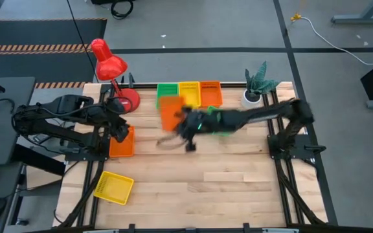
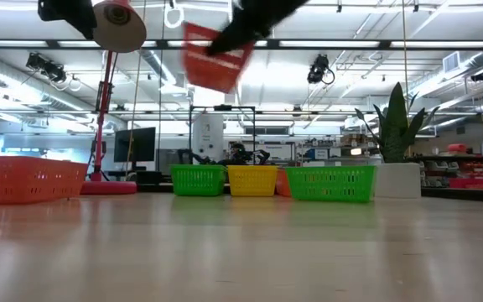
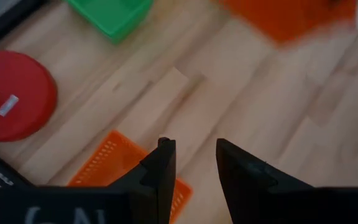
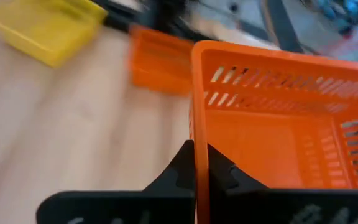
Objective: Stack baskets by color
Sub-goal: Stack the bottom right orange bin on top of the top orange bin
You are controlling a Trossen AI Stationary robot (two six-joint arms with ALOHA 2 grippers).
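Note:
My right gripper (image 1: pixel 185 126) reaches over the table's middle, shut on an orange basket (image 1: pixel 170 113) that hangs high above the table (image 2: pixel 216 54). A green basket (image 1: pixel 167 90), a yellow basket (image 1: pixel 190 92) and an orange basket (image 1: pixel 210 94) stand in a row at the far edge. Another green basket (image 2: pixel 331 183) stands under my right arm. My left gripper (image 3: pixel 194 162) hovers open at the left over an orange basket (image 1: pixel 122 142) that rests on the table. A yellow basket (image 1: pixel 113 188) lies near the front left. My right gripper (image 4: pixel 197 149) pinches one side wall of the orange basket at its rim (image 4: pixel 197 124), one finger inside the basket and one outside. The wall runs edge-on between the fingers. The basket is lifted clear of the table and tilted (image 2: pixel 216 54).
A red lamp (image 1: pixel 109 65) with a round base (image 3: pixel 14 93) stands at the far left. A white plant pot (image 1: pixel 254 97) stands at the far right. Bare wood (image 1: pixel 225 188) stretches across the near half of the table.

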